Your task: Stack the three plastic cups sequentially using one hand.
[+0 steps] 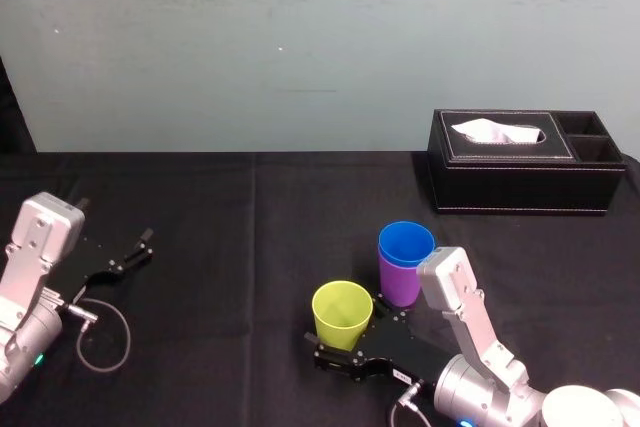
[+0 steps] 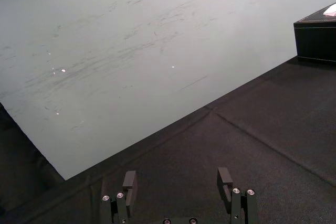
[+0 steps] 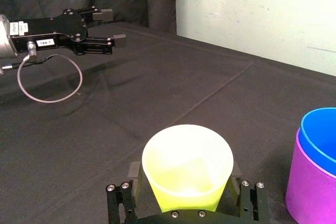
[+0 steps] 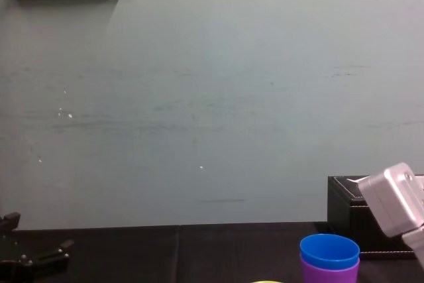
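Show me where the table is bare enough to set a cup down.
Free: the broad black cloth between the left tool and the yellow-green cup; also the strip between the blue-in-purple stack and the tissue box. Crowded: near right, where the right tool flanks the yellow-green cup beside the stack.

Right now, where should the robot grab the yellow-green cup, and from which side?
Grab the yellow-green cup on its smooth side wall, about halfway up, coming in level from the robot's own side. It stands upright and gets narrower toward the bottom, so squeezing two opposite sides should hold it. The right gripper sits around it, open. The left gripper is parked far left.
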`<act>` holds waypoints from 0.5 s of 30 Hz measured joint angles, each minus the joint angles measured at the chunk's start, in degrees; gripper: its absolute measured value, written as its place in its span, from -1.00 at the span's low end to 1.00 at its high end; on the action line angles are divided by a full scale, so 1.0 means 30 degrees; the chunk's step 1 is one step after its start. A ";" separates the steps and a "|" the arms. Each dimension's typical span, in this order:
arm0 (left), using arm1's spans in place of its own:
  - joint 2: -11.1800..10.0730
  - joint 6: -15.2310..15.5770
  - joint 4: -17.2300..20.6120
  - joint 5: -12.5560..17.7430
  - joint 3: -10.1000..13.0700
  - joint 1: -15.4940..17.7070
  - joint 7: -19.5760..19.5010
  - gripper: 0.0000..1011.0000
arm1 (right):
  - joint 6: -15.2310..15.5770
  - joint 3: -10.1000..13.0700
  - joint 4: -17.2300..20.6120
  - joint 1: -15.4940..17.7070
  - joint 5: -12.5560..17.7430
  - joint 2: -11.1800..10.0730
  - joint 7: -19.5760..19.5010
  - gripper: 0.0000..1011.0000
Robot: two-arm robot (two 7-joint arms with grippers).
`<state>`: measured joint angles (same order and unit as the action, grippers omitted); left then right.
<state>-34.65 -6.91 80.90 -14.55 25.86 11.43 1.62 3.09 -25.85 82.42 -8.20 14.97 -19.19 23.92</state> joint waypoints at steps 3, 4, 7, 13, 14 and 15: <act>0.0000 0.0001 0.0000 0.0000 0.0000 0.0000 0.0000 0.98 | 0.0000 0.0004 0.0001 0.0000 0.0000 -0.0002 -0.0001 0.98; 0.0000 0.0000 0.0000 0.0000 0.0001 0.0000 0.0001 0.98 | 0.0001 0.0005 0.0000 -0.0001 0.0001 -0.0003 -0.0001 0.98; 0.0000 0.0001 0.0001 0.0001 0.0000 0.0001 0.0000 0.98 | 0.0001 0.0007 0.0001 0.0002 0.0002 -0.0009 -0.0004 0.91; 0.0000 0.0001 0.0000 0.0000 0.0001 0.0000 0.0000 0.98 | 0.0001 0.0007 0.0005 0.0010 0.0006 -0.0017 -0.0011 0.62; 0.0000 0.0000 0.0000 0.0000 0.0001 0.0000 0.0000 0.98 | 0.0001 0.0007 0.0006 0.0012 0.0007 -0.0019 -0.0012 0.59; 0.0000 0.0001 0.0000 0.0001 0.0001 0.0000 0.0000 0.98 | 0.0001 0.0007 0.0007 0.0014 0.0008 -0.0020 -0.0012 0.56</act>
<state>-34.65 -6.90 80.90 -14.55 25.86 11.43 1.62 3.09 -25.83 82.44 -8.16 14.99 -19.25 23.88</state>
